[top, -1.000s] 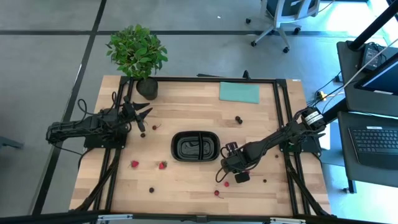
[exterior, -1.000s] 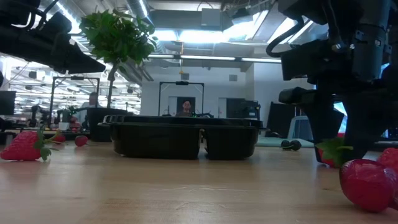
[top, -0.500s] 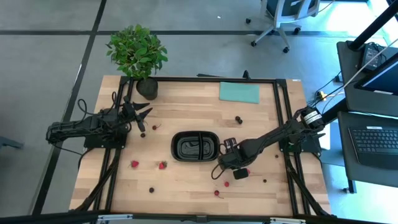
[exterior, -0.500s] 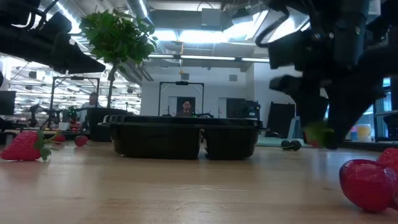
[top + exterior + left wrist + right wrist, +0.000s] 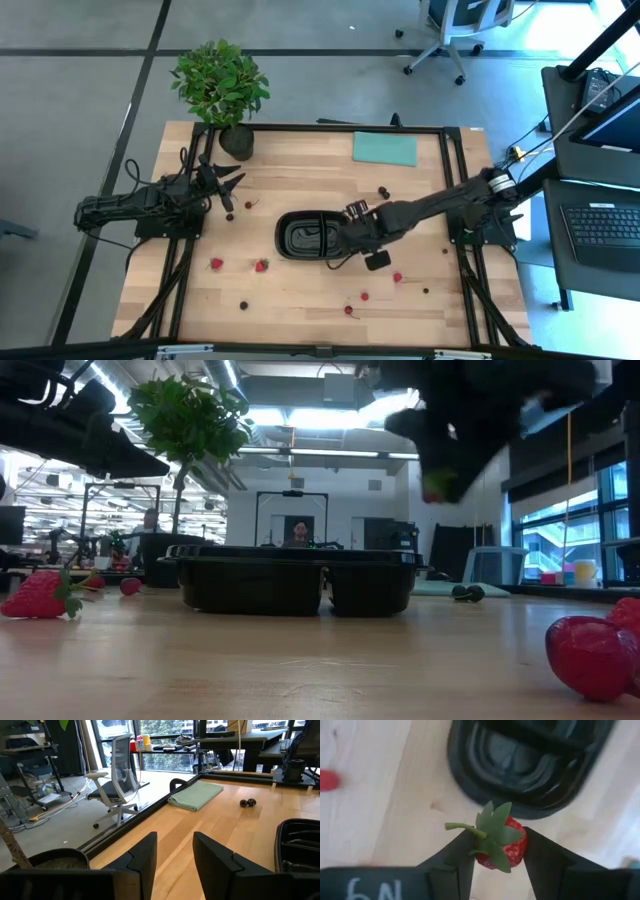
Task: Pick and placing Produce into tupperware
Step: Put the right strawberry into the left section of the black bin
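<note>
The black two-compartment tupperware stands at the table's middle. My right gripper hovers over its right-hand rim, shut on a red strawberry with a green top. In the low view the gripper shows as a blur high above the tray. More strawberries and dark berries lie scattered on the wood. My left gripper waits open at the table's left, with nothing between its fingers. My right gripper pinches the strawberry's red body between its two fingers, one on either side. The fingers point steeply down from above. The fruit is lifted clear of the table, and its green top and stalk face the wrist camera.
A potted plant stands at the far left corner and a teal cloth lies at the far edge. A black frame rail borders the table. Beyond the table are an office chair and a desk with a laptop.
My right gripper has risen from the table near the tray's right side and swung toward the tray, rolling a little. It stays shut on the strawberry, which has been lifted clear of the wood to above the tray's right rim.
</note>
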